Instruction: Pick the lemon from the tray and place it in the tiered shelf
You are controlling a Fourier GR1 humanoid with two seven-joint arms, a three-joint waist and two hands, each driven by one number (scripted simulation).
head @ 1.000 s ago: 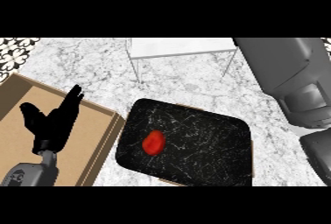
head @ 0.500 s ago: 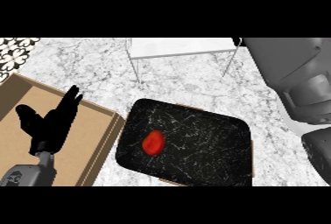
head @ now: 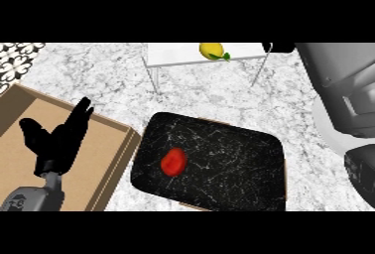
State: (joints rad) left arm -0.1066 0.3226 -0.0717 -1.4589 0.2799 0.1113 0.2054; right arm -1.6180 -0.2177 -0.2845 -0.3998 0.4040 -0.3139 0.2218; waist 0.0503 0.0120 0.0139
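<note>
The yellow lemon [head: 212, 50] with a green leaf lies on the top of the white tiered shelf [head: 176, 57] at the far edge of the view. A small black part of my right hand [head: 281, 47] shows just right of the shelf, apart from the lemon; its grey forearm [head: 344, 94] fills the right side. The black marbled tray [head: 227, 149] sits in the middle and holds only a red fruit [head: 173, 161]. My left hand [head: 60, 141] rests open, fingers up, at the left.
An open cardboard box [head: 110, 149] lies under my left hand, touching the tray's left side. The counter is white marble [head: 205, 94]. A patterned tile patch [head: 18, 54] shows at the far left corner.
The lemon now shows on the shelf's top, where none was visible before. My right forearm has shifted toward the right and far side. The left hand has barely moved.
</note>
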